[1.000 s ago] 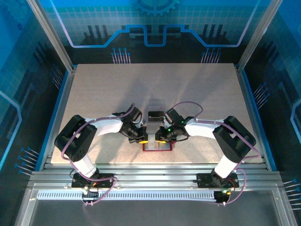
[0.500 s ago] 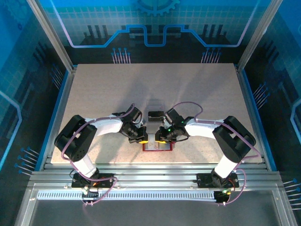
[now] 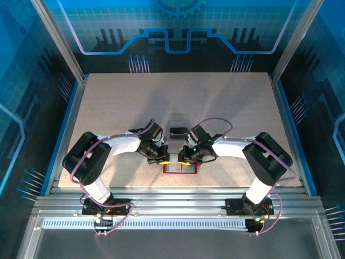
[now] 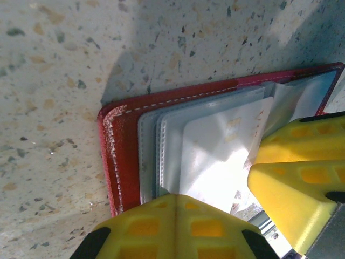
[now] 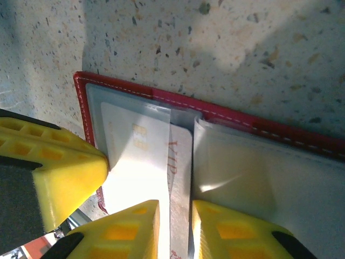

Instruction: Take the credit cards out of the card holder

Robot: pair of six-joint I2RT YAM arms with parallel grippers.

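The red card holder (image 3: pixel 180 172) lies open near the table's front edge, pale pockets up (image 4: pixel 116 162) (image 5: pixel 280 132). Both grippers are down on it. My left gripper (image 3: pixel 164 158) (image 4: pixel 175 197) is shut, with its yellow tips pressed together on the edge of the pockets. A white credit card (image 4: pixel 215 156) sits inside a clear pocket there. My right gripper (image 3: pixel 184 158) (image 5: pixel 175 226) is partly open over a silvery credit card (image 5: pixel 180 162) marked VIP, which lies partly in a clear pocket. The same card has a chip (image 5: pixel 135 145).
A clear plastic box (image 3: pixel 178 120) and a small dark object (image 3: pixel 177 131) sit just behind the grippers. The speckled tabletop (image 3: pixel 178 91) stretches away beyond them. Metal frame rails (image 3: pixel 172 197) run along the near edge.
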